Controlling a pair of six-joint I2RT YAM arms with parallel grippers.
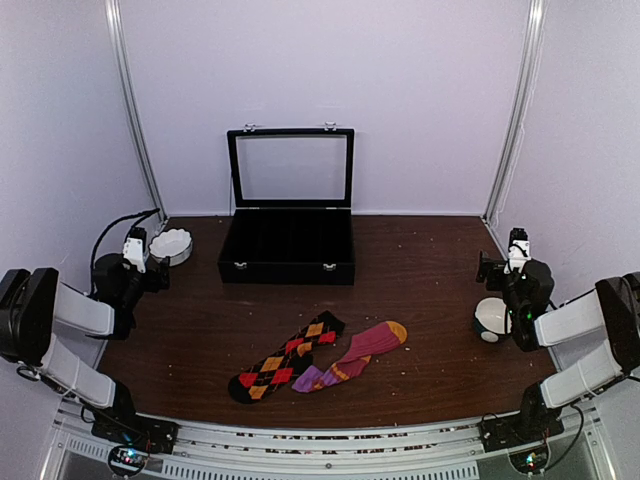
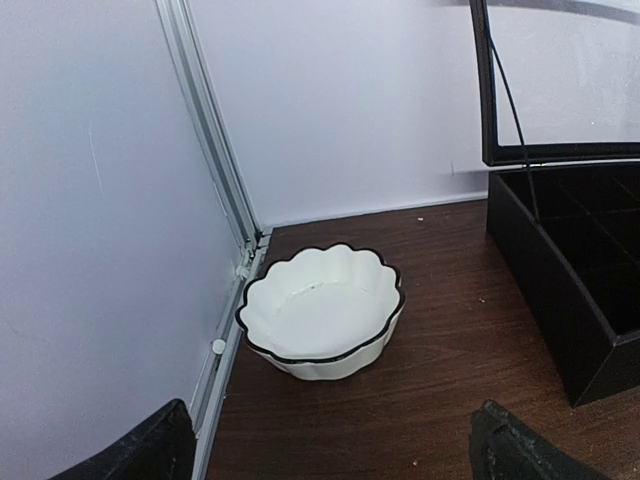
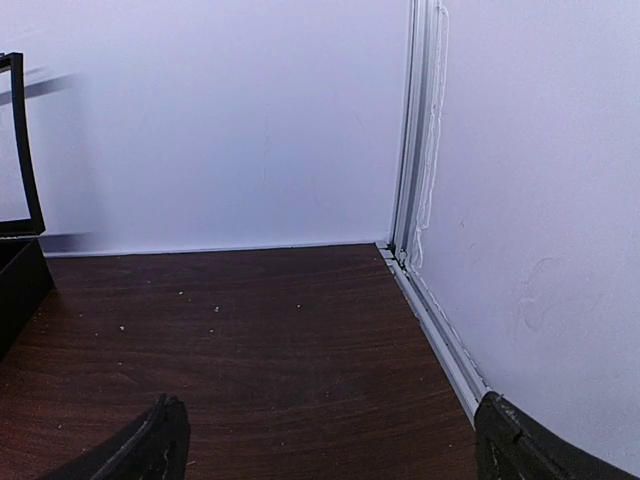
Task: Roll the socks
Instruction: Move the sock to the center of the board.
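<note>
Two socks lay flat and unrolled near the front edge of the counter (image 1: 420, 270), between your arms. The black argyle sock (image 1: 287, 358) was on the left and the pink striped sock (image 1: 352, 357) just beside it, their lower ends touching or overlapping. Your left hand (image 2: 335, 455) stood wide and held nothing, facing a white scalloped bowl (image 2: 322, 325) in the far-left corner. Your right hand (image 3: 335, 450) likewise stood wide and held nothing, facing the far-right corner. Both hands were well apart from the socks. Judgement: no rolling had begun and the approach was pending. Your next move would call for lowering a hand to one sock's end, pinching the fabric and turning it over itself.
</note>
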